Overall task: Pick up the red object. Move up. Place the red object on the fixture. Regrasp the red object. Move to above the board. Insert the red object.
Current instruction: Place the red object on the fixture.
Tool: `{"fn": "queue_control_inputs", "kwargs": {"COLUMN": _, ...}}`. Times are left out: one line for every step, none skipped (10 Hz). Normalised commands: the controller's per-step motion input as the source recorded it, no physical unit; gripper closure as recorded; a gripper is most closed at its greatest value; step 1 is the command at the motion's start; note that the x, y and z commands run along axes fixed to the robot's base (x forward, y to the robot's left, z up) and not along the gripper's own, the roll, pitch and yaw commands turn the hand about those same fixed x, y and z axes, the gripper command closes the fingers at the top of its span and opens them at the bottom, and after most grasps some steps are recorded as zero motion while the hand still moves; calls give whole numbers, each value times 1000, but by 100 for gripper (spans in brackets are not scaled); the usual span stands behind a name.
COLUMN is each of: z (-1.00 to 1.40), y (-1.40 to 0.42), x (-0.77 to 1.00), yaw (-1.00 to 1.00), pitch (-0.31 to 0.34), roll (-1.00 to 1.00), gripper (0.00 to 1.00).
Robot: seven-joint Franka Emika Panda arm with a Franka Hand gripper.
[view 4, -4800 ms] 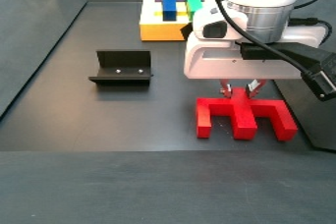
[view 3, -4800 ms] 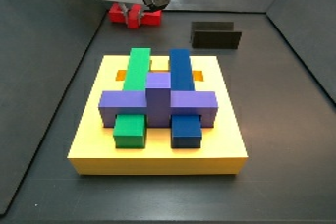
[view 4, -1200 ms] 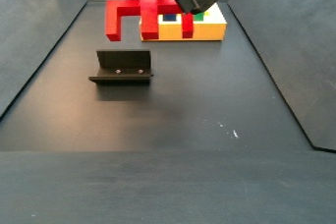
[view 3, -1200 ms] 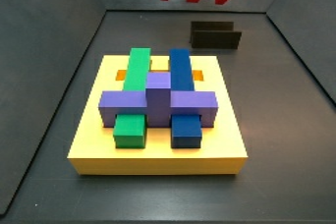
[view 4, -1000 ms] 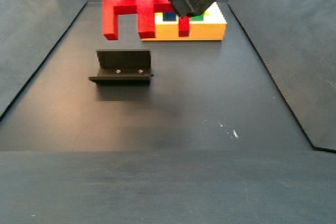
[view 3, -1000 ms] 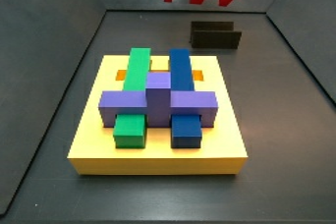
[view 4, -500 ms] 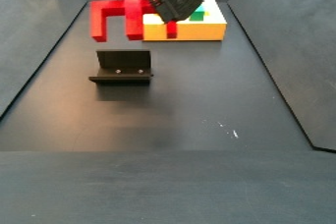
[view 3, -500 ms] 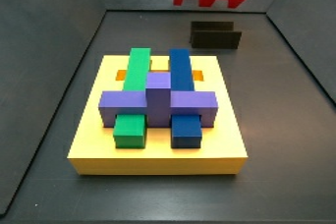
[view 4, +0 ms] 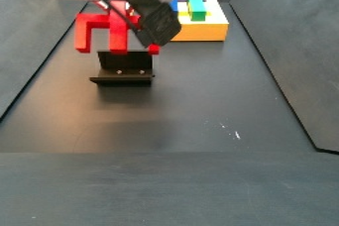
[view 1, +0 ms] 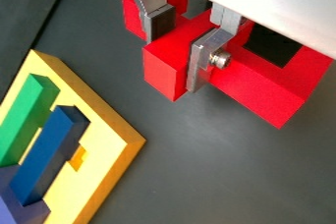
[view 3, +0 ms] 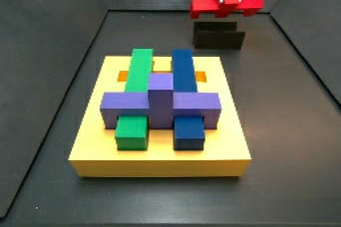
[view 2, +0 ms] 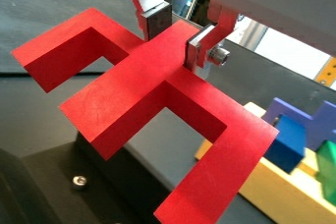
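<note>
One red object [view 3: 224, 6] hangs clamped between my gripper's [view 1: 183, 43] fingers by its middle stub, just above one black fixture [view 3: 220, 37], with one yellow board [view 3: 163, 155] well apart on the floor.

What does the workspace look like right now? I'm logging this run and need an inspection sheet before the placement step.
Surface: dark floor, dark walls around it.
Red object: held in the air, just above the fixture; not yet set down.
Board: yellow slab carrying green, blue and purple blocks, apart from the fixture.
Clutter: nothing seen.
Tool: over the fixture, silver fingers shut on the red object's middle stub.
Cables: a black one over the gripper housing.
Surroundings: the enclosure walls and a bit of the bright room beyond show.
</note>
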Motion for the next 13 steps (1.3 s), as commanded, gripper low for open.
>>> {"fn": "queue_control_inputs", "kwargs": {"z": -240, "y": 51, "x": 314, "yaw": 0, "pitch": -103, "roll": -211, "gripper": 100}}
{"fn": "queue_control_inputs", "kwargs": {"z": -320, "y": 0, "x": 103, "yaw": -34, "pitch": -229, "roll": -237, "gripper": 100}}
{"fn": "queue_control_inputs", "kwargs": {"z": -363, "y": 0, "x": 20, "yaw": 0, "pitch": -237, "roll": -203, "gripper": 100}}
{"fn": "queue_control_inputs", "kwargs": {"z": -420, "y": 109, "x": -69, "yaw": -46, "pitch": -271, "roll": -49, "gripper": 100}}
{"fn": "queue_control_inputs", "kwargs": {"z": -297, "y": 169, "x": -414, "yaw": -157, "pitch": -117, "roll": 91, "gripper": 100}}
{"fn": "queue_control_inputs", "kwargs": {"z": -194, "y": 74, "x": -154, "yaw": -103, "pitch": -100, "roll": 0, "gripper": 100}}
{"fn": "queue_control_inputs", "kwargs": {"z": -203, "y": 43, "x": 0, "yaw": -89, "pitch": -114, "roll": 0, "gripper": 100}}
{"fn": "queue_control_inputs", "kwargs": {"z": -269, "y": 109, "x": 0, "yaw": -66, "pitch": 0, "roll": 209, "gripper": 100}}
{"fn": "queue_control_inputs", "kwargs": {"z": -231, "y": 66, "x": 0, "yaw": -20, "pitch": 0, "roll": 300, "gripper": 100}}
{"fn": "queue_control_inputs", "kwargs": {"z": -271, "y": 57, "x": 0, "yaw": 0, "pitch": 0, "roll": 331, "gripper": 100}}
{"fn": "queue_control_inputs", "kwargs": {"z": -209, "y": 6, "x": 0, "yaw": 0, "pitch": 0, "roll": 234, "gripper": 100}}
{"fn": "queue_control_inputs", "kwargs": {"z": 0, "y": 0, "x": 0, "yaw": 0, "pitch": 0, "roll": 0, "gripper": 100}}
{"fn": "queue_control_inputs", "kwargs": {"z": 0, "y": 0, "x": 0, "yaw": 0, "pitch": 0, "roll": 0, "gripper": 0}}
